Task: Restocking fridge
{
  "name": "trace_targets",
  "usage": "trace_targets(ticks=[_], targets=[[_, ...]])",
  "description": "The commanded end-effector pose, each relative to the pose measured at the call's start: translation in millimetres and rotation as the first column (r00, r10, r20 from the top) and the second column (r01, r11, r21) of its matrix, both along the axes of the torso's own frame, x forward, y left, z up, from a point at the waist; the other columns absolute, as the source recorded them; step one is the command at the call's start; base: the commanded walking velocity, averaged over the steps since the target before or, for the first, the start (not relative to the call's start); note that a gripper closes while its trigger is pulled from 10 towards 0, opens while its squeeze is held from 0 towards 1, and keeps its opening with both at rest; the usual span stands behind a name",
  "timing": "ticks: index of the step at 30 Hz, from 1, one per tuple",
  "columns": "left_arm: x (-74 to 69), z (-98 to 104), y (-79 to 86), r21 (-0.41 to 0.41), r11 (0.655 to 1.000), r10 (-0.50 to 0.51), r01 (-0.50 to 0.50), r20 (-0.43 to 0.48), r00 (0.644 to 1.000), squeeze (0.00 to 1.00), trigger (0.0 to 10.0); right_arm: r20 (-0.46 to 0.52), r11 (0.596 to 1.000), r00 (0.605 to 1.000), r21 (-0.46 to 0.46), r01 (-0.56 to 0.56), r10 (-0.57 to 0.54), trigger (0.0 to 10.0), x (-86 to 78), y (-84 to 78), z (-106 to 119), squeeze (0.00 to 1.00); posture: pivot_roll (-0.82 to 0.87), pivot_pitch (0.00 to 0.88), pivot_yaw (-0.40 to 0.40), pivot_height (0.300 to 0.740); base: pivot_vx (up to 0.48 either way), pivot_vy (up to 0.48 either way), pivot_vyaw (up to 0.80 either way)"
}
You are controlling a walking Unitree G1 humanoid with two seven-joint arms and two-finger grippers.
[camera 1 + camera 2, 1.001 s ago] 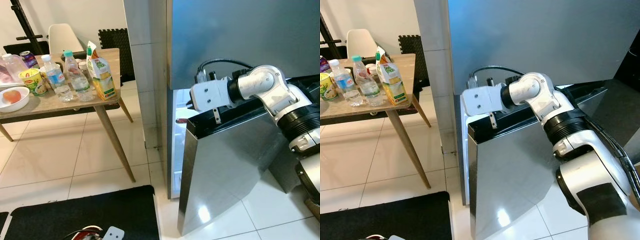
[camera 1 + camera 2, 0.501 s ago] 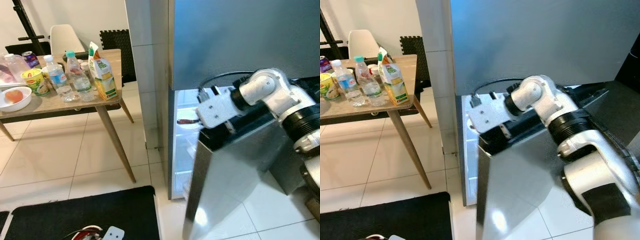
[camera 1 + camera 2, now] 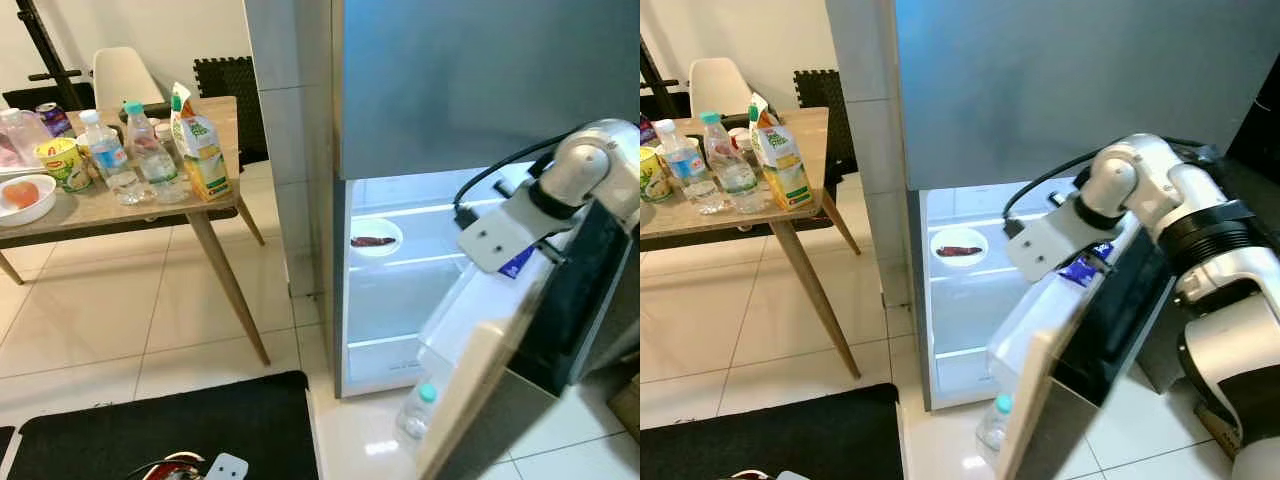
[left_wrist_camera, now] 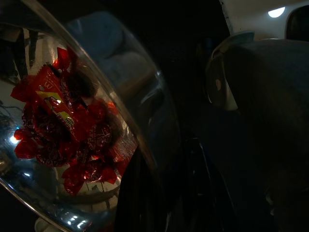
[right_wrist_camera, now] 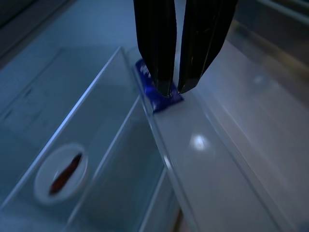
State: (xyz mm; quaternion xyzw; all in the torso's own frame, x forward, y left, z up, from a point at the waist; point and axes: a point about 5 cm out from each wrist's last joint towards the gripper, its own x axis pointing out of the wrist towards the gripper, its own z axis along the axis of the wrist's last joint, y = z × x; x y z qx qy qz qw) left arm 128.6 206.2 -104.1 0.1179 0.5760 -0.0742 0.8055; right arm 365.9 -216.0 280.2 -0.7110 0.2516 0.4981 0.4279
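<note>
The fridge's lower door (image 3: 470, 400) stands wide open, its white inner shelf (image 3: 462, 312) facing me. My right gripper (image 5: 175, 89) is at the door's top inner edge, fingers (image 5: 155, 53) close together, right above a blue packet (image 5: 155, 94) in the door shelf. A water bottle (image 3: 415, 412) sits low in the door. Inside the lit fridge, a white plate (image 3: 376, 240) with a dark red piece rests on a glass shelf. On the wooden table (image 3: 90, 212) stand a juice carton (image 3: 202, 150) and two water bottles (image 3: 110, 158). The dark left wrist view shows a shiny bowl (image 4: 120, 111) of red-wrapped sweets (image 4: 63, 130).
The table also carries a white bowl with a peach (image 3: 25, 196) and a noodle cup (image 3: 62, 160). A white chair (image 3: 125, 72) stands behind it. A black mat (image 3: 160, 430) lies on the tiled floor before me. The open door juts out to the right.
The lower fridge door has swung from nearly closed to wide open, with my right arm moving right along with it. The lit interior and door shelves have come into sight.
</note>
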Motion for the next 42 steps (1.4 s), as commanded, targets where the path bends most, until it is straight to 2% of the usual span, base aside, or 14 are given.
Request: trace_targets(ticks=[1, 3, 5, 6, 8, 9, 11, 13, 18, 21, 27, 36, 42], targets=[[-3.8, -2, -6.8, -0.027, 1.000, 0.010, -0.010, -0.014, 1.000, 0.00, 10.0, 0.026, 0.998, 0.998, -0.022, 0.052, -0.052, 10.0, 1.5, -8.5, 2, 0.00, -0.10, 0.000, -0.028, 0.740, 0.000, 0.000, 0.00], [-3.9, -2, -6.4, -0.027, 1.000, 0.011, -0.011, -0.014, 1.000, 0.00, 10.0, 0.027, 0.996, 0.995, -0.012, 0.092, -0.091, 10.0, 1.3, -15.8, -1, 0.00, -0.10, 0.000, -0.026, 0.740, 0.000, 0.000, 0.00], [-4.0, -2, -6.0, -0.026, 1.000, 0.010, -0.011, -0.014, 1.000, 0.00, 10.0, 0.017, 0.992, 0.993, 0.050, 0.116, -0.117, 10.0, 1.6, -17.6, -6, 0.00, -0.10, 0.000, -0.027, 0.740, 0.000, 0.000, 0.00], [-4.0, -2, -6.0, -0.026, 1.000, 0.010, -0.011, -0.014, 1.000, 0.00, 10.0, 0.017, 0.992, 0.993, 0.050, 0.116, -0.117, 10.0, 1.6, -17.6, -6, 0.00, -0.10, 0.000, -0.027, 0.740, 0.000, 0.000, 0.00], [-4.0, -2, -5.4, -0.025, 1.000, 0.011, -0.011, -0.014, 1.000, 0.00, 10.0, -0.042, 0.979, 0.990, 0.152, 0.139, -0.134, 10.0, 0.2, -16.9, -16, 0.00, -0.10, 0.000, -0.026, 0.740, 0.000, 0.000, 0.00], [-4.0, -2, -5.4, -0.025, 1.000, 0.011, -0.011, -0.014, 1.000, 0.00, 10.0, -0.042, 0.979, 0.990, 0.152, 0.139, -0.134, 10.0, 0.2, -16.9, -16, 0.00, -0.10, 0.000, -0.026, 0.740, 0.000, 0.000, 0.00], [-4.0, -2, -4.9, -0.024, 1.000, 0.010, -0.011, -0.015, 1.000, 0.00, 10.0, -0.126, 0.968, 0.984, 0.205, 0.147, -0.123, 10.0, -4.9, -17.9, -26, 0.00, -0.10, 0.000, -0.023, 0.740, 0.000, 0.000, 0.00], [-4.1, -2, -4.4, -0.023, 1.000, 0.009, -0.009, -0.015, 1.000, 0.00, 10.0, -0.151, 0.971, 0.978, 0.172, 0.167, -0.142, 10.0, -8.2, -25.9, -31, 0.00, -0.10, 0.000, -0.023, 0.740, 0.000, 0.000, 0.00], [-4.3, -2, -3.7, -0.021, 1.000, 0.008, -0.009, -0.016, 1.000, 0.00, 10.0, -0.130, 0.971, 0.972, 0.108, 0.211, -0.197, 10.0, -10.6, -41.6, -31, 0.00, -0.10, 0.000, -0.022, 0.740, 0.000, 0.000, 0.00], [-4.6, -2, -3.4, -0.020, 1.000, 0.009, -0.009, -0.016, 1.000, 0.00, 10.0, -0.087, 0.962, 0.960, 0.040, 0.270, -0.265, 10.0, -12.8, -58.8, -28, 0.00, -0.10, 0.000, -0.021, 0.740, 0.000, 0.000, 0.00], [-5.0, -2, -3.7, -0.020, 1.000, 0.008, -0.008, -0.017, 1.000, 0.00, 10.0, -0.030, 0.942, 0.941, -0.019, 0.336, -0.336, 10.0, -15.2, -75.9, -23, 0.00, -0.10, 0.000, -0.021, 0.740, 0.000, 0.000, 0.00], [-5.9, -2, -4.3, -0.020, 1.000, 0.008, -0.008, -0.018, 1.000, 0.00, 10.0, 0.051, 0.887, 0.892, -0.098, 0.452, -0.449, 10.0, -22.8, -107.1, -21, 0.00, -0.10, 0.000, -0.024, 0.740, 0.000, 0.000, 0.00], [-6.0, -3, -4.6, -0.021, 1.000, 0.009, -0.009, -0.016, 1.000, 0.00, 10.0, 0.120, 0.822, 0.835, -0.146, 0.550, -0.537, 10.0, -29.5, -130.6, -27, 0.00, -0.10, 0.000, -0.025, 0.740, 0.000, 0.000, 0.00]])
